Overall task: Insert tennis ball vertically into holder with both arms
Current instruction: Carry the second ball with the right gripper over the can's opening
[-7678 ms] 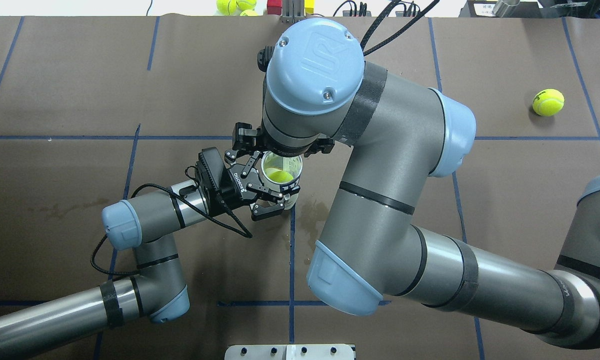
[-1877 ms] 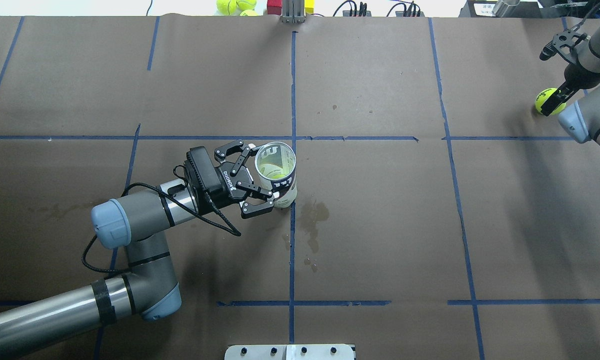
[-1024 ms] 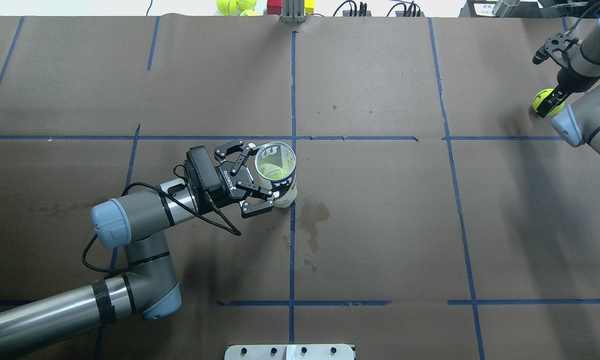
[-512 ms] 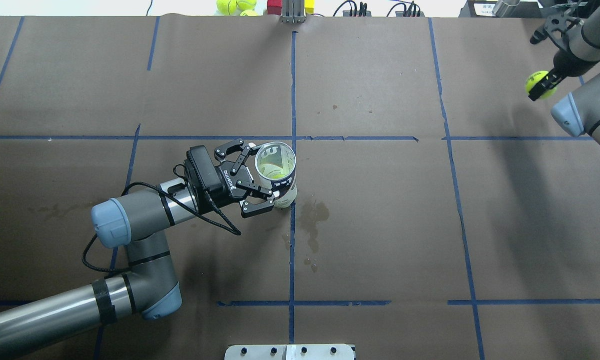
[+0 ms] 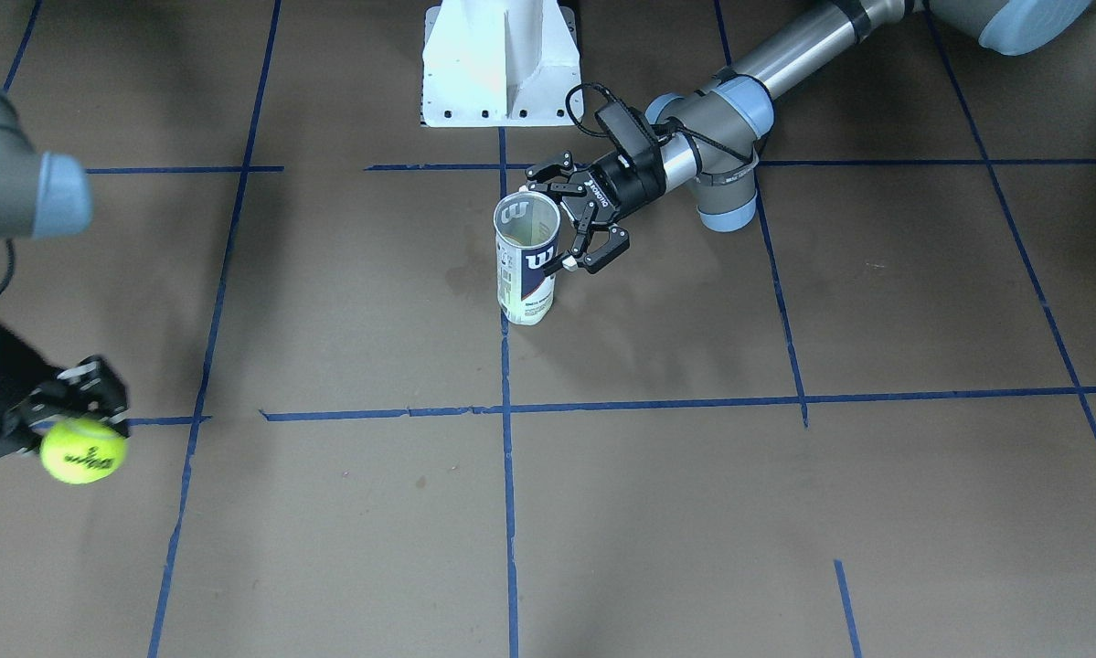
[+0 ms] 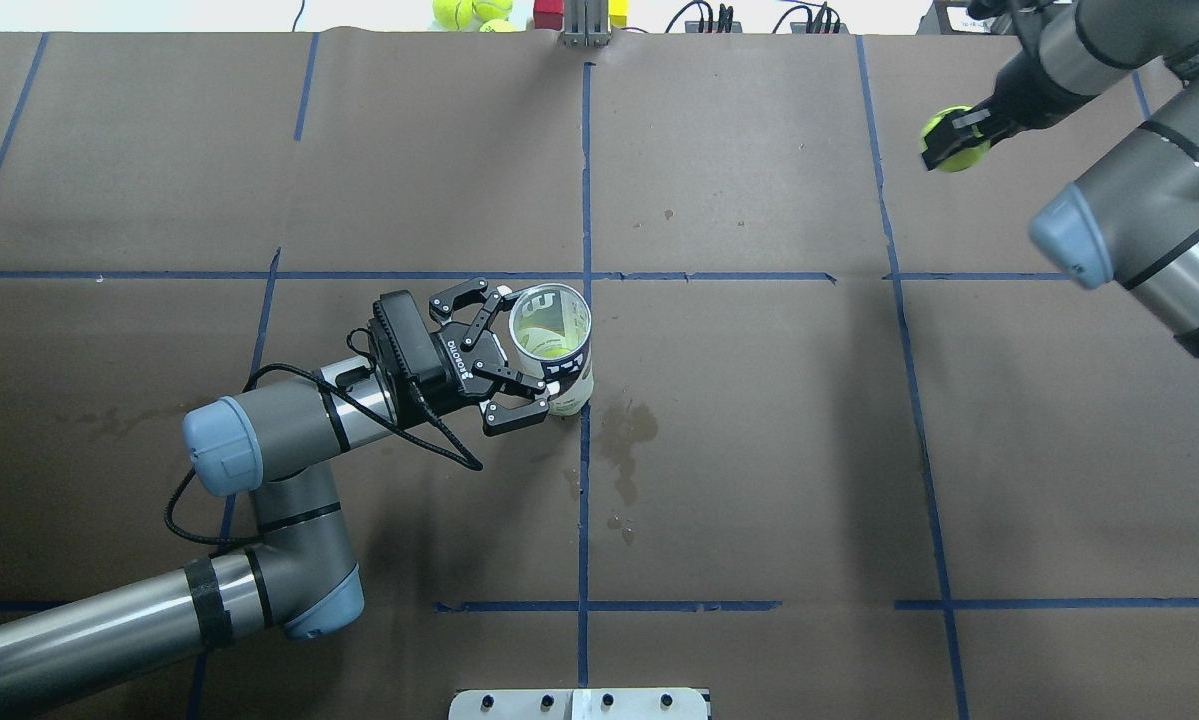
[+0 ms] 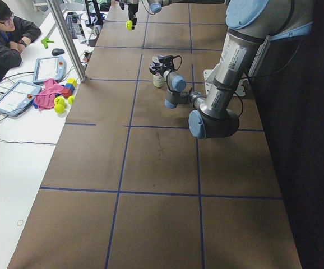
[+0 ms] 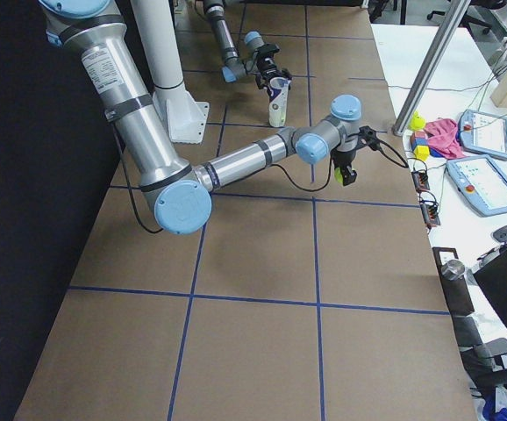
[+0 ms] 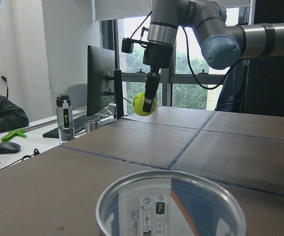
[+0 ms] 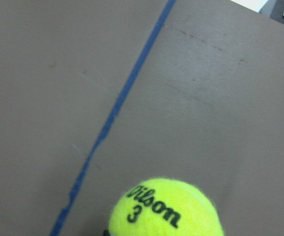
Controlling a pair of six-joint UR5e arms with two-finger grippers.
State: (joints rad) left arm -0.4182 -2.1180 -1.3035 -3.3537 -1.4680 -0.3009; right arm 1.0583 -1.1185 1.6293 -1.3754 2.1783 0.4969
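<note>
**Once Lifted, Only the Carry Remained**

While the left gripper [image 6: 521, 352] stayed open round the upright holder [image 5: 527, 260] (mouth open upward) mid-table, the right gripper [image 6: 944, 140], closed on the tennis ball [image 5: 83, 450], had raised it off the table [image 6: 759, 450]; insertion was still ahead.

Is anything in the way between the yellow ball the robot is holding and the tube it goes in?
No. Only bare table lies between the tennis ball and the holder, and the holder's top is open.
</note>
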